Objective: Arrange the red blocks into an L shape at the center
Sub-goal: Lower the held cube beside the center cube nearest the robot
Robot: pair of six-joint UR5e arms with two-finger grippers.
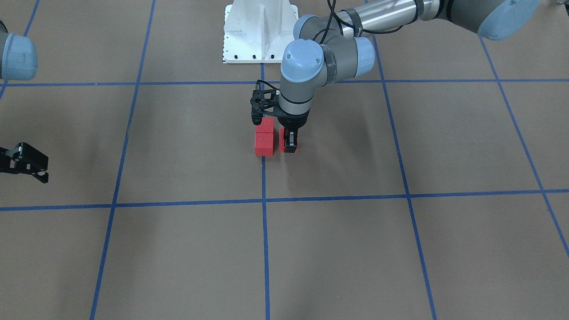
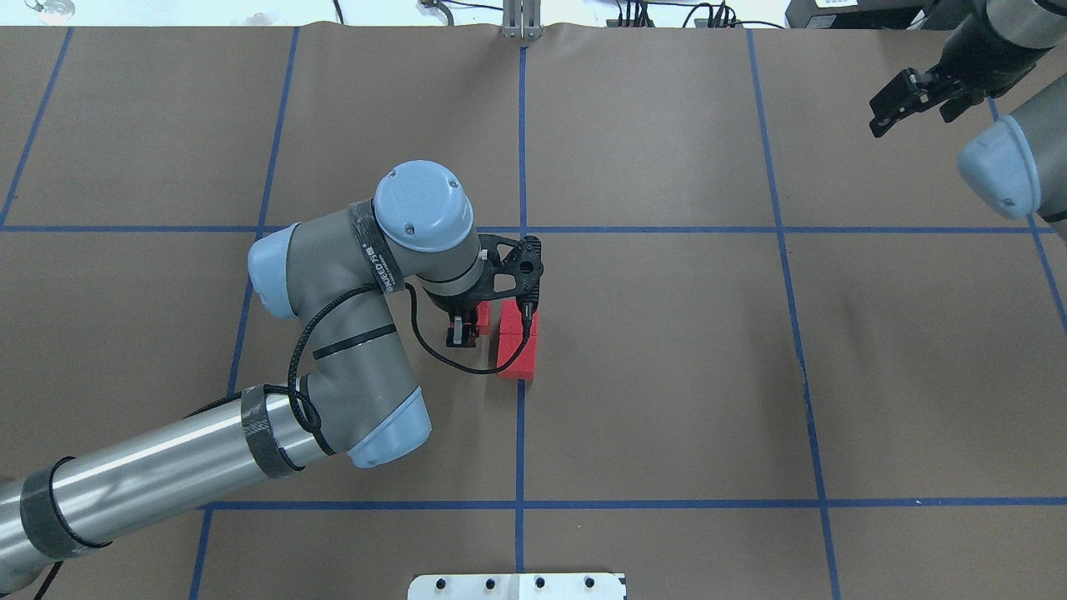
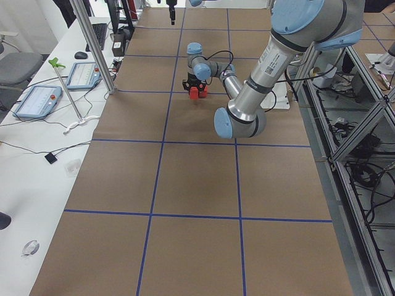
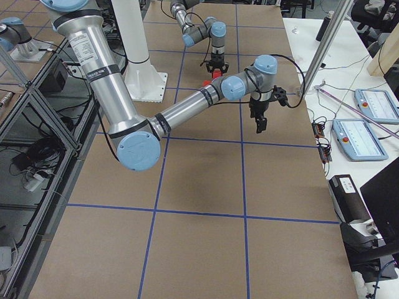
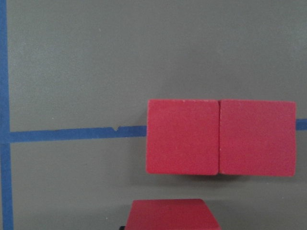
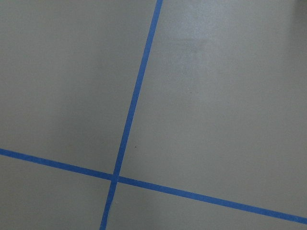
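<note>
Two red blocks (image 1: pixel 265 142) (image 5: pixel 182 143) lie touching in a short row on the vertical blue tape line (image 1: pixel 264 178) at the center of the brown floor (image 1: pixel 329 164). The third red block (image 5: pixel 170 215) (image 2: pixel 483 318) sits close beside the row's end, a thin gap apart. My left gripper (image 1: pixel 290 143) (image 2: pixel 458 332) points straight down and is shut on this third block, low over the floor. My right gripper (image 2: pixel 910 117) hangs far off at the table's edge, open and holding nothing.
The white metal robot base (image 1: pixel 260 31) stands just behind the blocks. Blue tape lines (image 6: pixel 132 103) split the brown floor into large squares. The left arm's elbow and forearm (image 2: pixel 350 350) reach over the floor beside the blocks.
</note>
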